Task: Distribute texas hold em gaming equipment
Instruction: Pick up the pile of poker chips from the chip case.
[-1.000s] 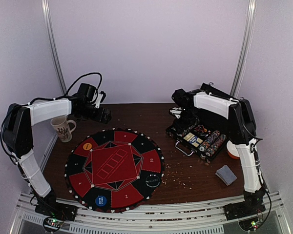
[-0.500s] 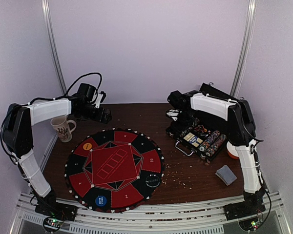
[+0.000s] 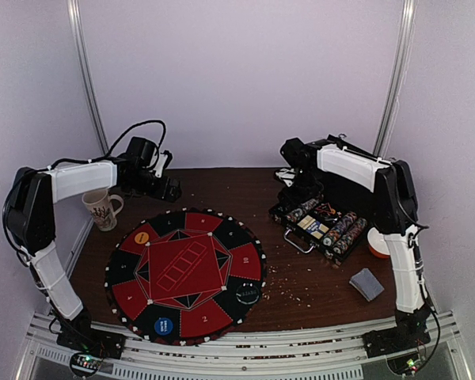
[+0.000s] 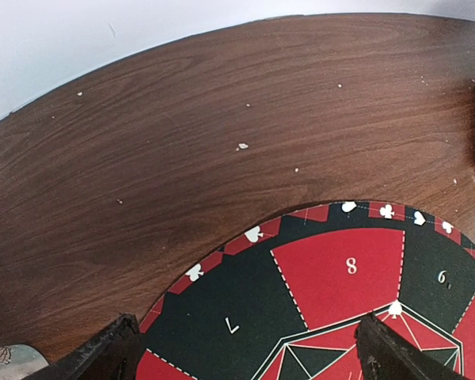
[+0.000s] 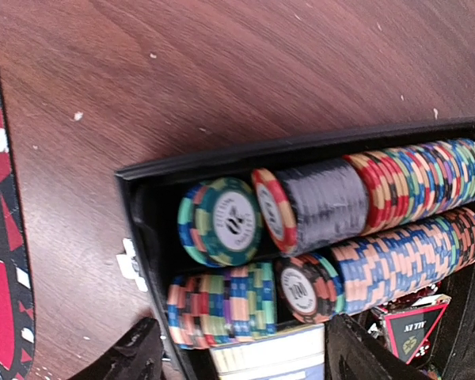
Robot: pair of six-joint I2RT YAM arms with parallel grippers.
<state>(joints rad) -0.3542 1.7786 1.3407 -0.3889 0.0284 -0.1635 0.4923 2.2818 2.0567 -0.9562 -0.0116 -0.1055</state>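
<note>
Striped poker chips (image 5: 396, 186) lie in rows inside the open black case (image 5: 261, 150), with a teal chip (image 5: 220, 222) facing up at the end of one row. My right gripper (image 5: 245, 360) hangs open over the case's far end (image 3: 297, 207), its fingers on either side of a short chip stack (image 5: 222, 317) and holding nothing. My left gripper (image 4: 249, 364) is open above the back edge of the round mat (image 4: 348, 269). On the mat (image 3: 186, 273) sit a yellow button (image 3: 141, 236), a blue button (image 3: 164, 324) and a black button (image 3: 248, 294). A grey-blue folded cloth (image 3: 367, 283) lies near the right front.
A patterned mug (image 3: 101, 208) stands at the mat's back left, below the left arm. An orange-and-white bowl (image 3: 376, 241) sits right of the case (image 3: 321, 223). A white box (image 5: 269, 360) lies in the case beside the chips. Crumbs dot the wooden table (image 3: 301, 289).
The right gripper's jaws have widened, and it has shifted slightly over the case's far end. The left arm has stayed put.
</note>
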